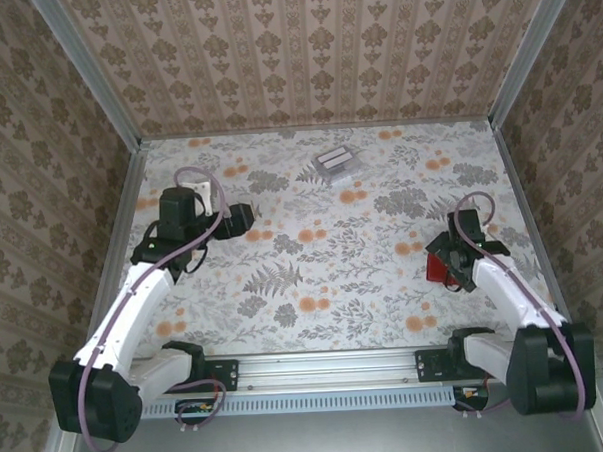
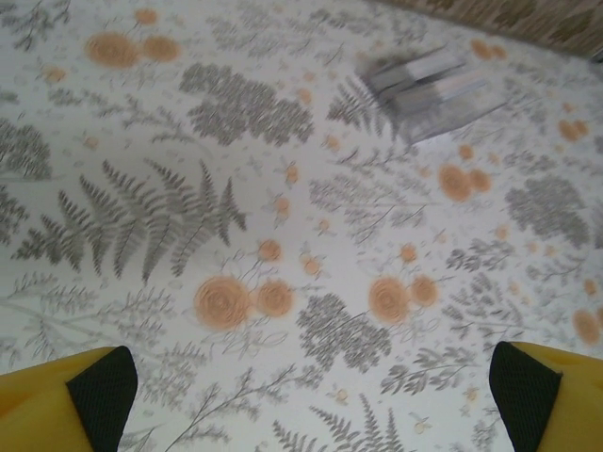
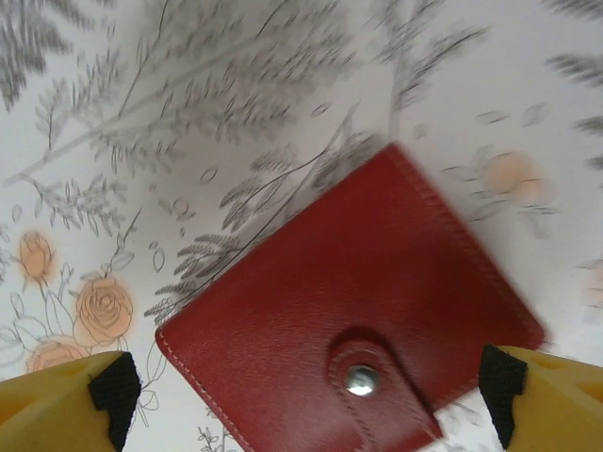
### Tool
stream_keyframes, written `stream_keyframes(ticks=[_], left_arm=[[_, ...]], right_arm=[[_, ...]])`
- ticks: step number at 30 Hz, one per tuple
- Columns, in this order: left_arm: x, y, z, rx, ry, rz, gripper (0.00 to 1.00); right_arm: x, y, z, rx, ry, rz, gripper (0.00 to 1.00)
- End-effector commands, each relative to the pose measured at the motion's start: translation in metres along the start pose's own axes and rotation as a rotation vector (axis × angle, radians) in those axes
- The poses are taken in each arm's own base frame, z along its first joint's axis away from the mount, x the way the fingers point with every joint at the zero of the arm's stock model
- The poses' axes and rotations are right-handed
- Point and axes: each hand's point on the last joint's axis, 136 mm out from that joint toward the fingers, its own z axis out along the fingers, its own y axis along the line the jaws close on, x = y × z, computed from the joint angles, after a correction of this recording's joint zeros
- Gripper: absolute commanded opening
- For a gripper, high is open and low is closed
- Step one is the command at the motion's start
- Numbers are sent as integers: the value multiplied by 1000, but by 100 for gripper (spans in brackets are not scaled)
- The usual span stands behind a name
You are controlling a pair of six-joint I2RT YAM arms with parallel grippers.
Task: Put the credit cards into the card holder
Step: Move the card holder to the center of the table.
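Note:
The credit cards (image 1: 337,162) lie as a small silvery-grey stack with dark stripes at the far middle of the table; in the left wrist view the credit cards (image 2: 429,89) sit at the upper right, blurred. My left gripper (image 1: 243,217) is open over bare cloth, well short of them, its jaws (image 2: 311,391) holding nothing. The card holder (image 3: 349,301), a red wallet, lies closed with its tab snapped on a silver stud (image 3: 363,379). My right gripper (image 3: 307,388) hangs open just above it, fingers either side. In the top view the card holder (image 1: 439,270) peeks out beneath the right gripper (image 1: 448,255).
A floral cloth (image 1: 323,265) covers the table. Patterned walls with metal corner posts (image 1: 519,46) close in the left, back and right. A metal rail (image 1: 328,365) with both arm bases runs along the near edge.

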Motion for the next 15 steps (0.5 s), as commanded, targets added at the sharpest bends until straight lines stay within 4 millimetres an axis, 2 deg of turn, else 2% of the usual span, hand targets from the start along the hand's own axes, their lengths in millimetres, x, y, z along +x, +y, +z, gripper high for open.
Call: stream_keyframes(ticks=[1, 5, 8, 11, 15], left_arm=[[11, 14, -4, -81, 0, -5, 100], [15, 22, -8, -121, -4, 0, 100], [21, 24, -8, -129, 16, -3, 100], [26, 27, -7, -131, 29, -14, 100], [34, 31, -4, -127, 42, -51, 100]], right_arm=[[11, 36, 19, -142, 96, -96, 91], [35, 71, 26, -217, 204, -285, 86], [65, 101, 25, -264, 257, -454, 86], [100, 136, 19, -353, 312, -602, 85], [158, 182, 7, -470, 403, -831, 81]])
